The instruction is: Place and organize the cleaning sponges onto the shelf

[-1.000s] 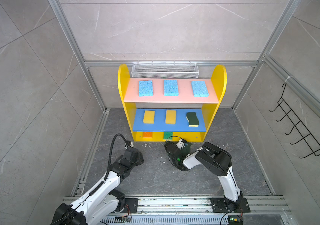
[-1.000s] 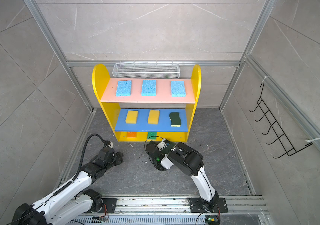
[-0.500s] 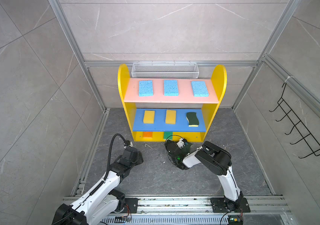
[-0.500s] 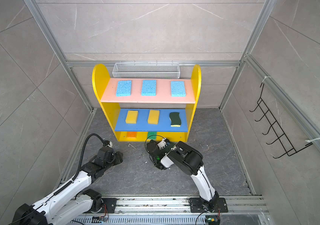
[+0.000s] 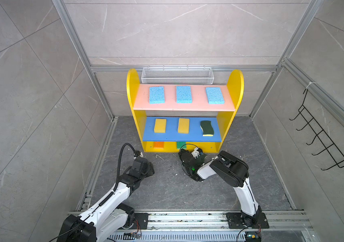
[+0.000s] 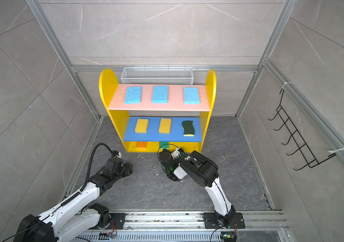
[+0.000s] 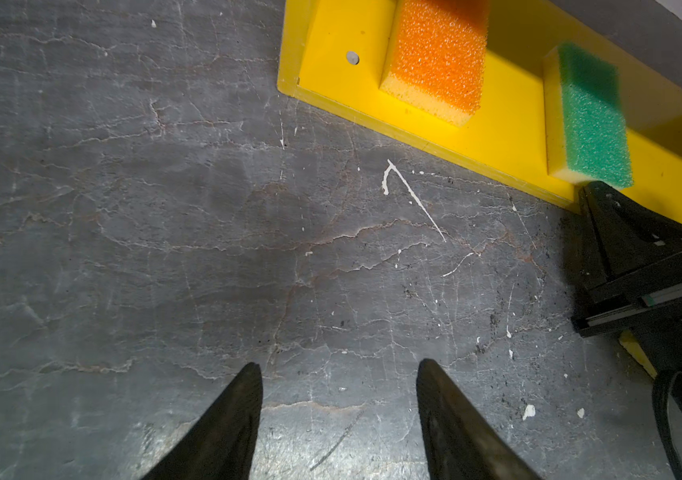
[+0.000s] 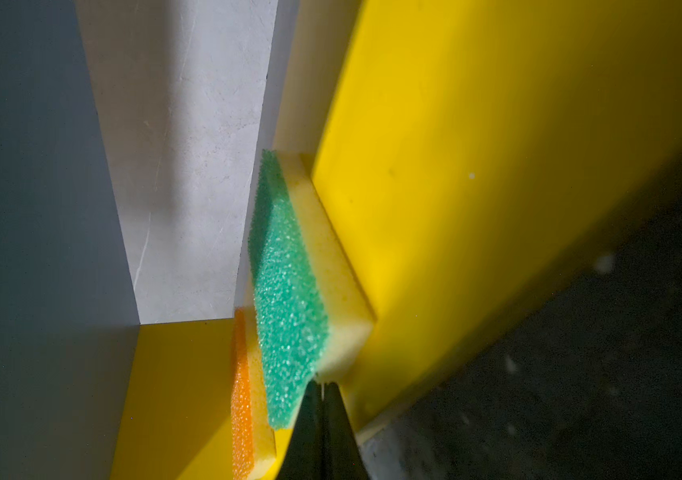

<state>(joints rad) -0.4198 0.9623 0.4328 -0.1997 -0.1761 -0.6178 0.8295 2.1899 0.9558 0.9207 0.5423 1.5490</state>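
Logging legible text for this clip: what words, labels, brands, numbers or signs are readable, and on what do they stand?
No text is readable in any view.
The shelf and sponges: plain, no writing or brand marks visible.
The coloured strip on the right gripper, in the left wrist view: too small and blurred to read.

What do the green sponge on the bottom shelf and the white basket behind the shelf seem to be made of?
Green sponge: coarse open-pored foam, matte with glinting pores, bonded to a smoother pale yellow foam layer. White basket: fine wire mesh, probably painted metal; you can see through its grid.
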